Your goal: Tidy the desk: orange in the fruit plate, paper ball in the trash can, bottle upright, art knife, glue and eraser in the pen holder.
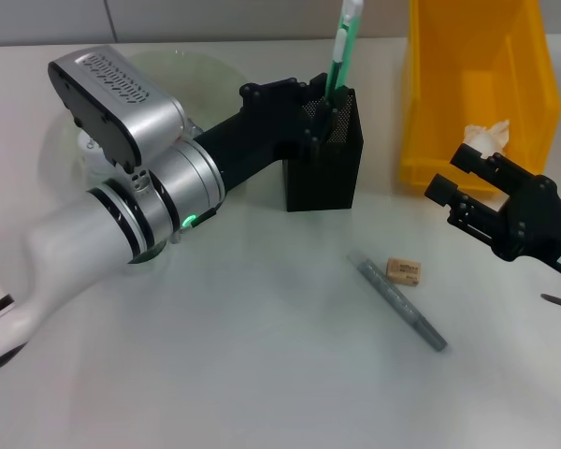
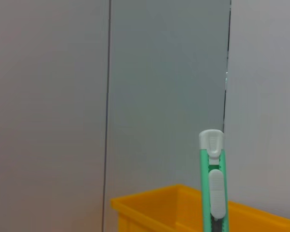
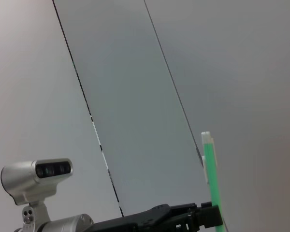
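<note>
Holding: left end effector (image 1: 320, 117) sits at the pen holder (image 1: 325, 166) rim, apparently pinching the art knife (image 1: 342, 47), which stands upright with its lower end inside; own fingers hidden, so grip is a judgement.
Reason: upright pose suits a straight drop into the holder.
Desk (image 1: 262, 374): eraser (image 1: 404, 271) and grey glue stick (image 1: 402, 304) lie just apart.
Right end effector (image 1: 467, 192): spread wide, empty, near the yellow bin (image 1: 477, 94) with the paper ball (image 1: 486, 138) inside.
Writing: eraser print, unreadable.
</note>
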Available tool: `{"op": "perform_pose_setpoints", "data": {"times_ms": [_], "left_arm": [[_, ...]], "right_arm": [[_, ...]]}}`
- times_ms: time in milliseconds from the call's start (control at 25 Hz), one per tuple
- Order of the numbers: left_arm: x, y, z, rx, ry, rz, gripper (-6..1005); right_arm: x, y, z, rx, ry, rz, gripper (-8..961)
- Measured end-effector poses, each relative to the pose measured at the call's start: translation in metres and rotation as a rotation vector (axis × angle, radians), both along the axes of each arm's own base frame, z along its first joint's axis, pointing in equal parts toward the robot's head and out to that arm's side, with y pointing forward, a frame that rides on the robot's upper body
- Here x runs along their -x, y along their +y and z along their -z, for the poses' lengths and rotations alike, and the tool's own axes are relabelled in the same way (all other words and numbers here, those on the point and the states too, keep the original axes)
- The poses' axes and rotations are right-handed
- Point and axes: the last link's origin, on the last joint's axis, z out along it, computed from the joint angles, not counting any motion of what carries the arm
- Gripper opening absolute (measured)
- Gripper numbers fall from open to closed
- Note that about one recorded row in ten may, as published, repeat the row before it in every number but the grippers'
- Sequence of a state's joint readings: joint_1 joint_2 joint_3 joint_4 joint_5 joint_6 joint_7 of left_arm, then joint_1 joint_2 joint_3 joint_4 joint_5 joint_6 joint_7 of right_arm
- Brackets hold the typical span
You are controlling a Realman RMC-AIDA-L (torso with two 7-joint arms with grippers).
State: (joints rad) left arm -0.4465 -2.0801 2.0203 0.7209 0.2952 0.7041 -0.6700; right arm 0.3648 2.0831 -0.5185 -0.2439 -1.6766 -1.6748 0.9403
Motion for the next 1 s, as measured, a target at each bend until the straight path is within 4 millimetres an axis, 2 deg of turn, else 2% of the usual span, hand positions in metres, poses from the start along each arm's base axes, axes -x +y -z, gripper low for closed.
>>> {"op": "perform_pose_setpoints", "data": {"times_ms": [1000], "left_arm": [[0.0029, 0.0055, 0.0006, -0.001, 0.019, -0.009, 197]], "right_arm": [[-0.001, -0.0001, 0.002, 0.004, 0.001, 0.012, 684]]}}
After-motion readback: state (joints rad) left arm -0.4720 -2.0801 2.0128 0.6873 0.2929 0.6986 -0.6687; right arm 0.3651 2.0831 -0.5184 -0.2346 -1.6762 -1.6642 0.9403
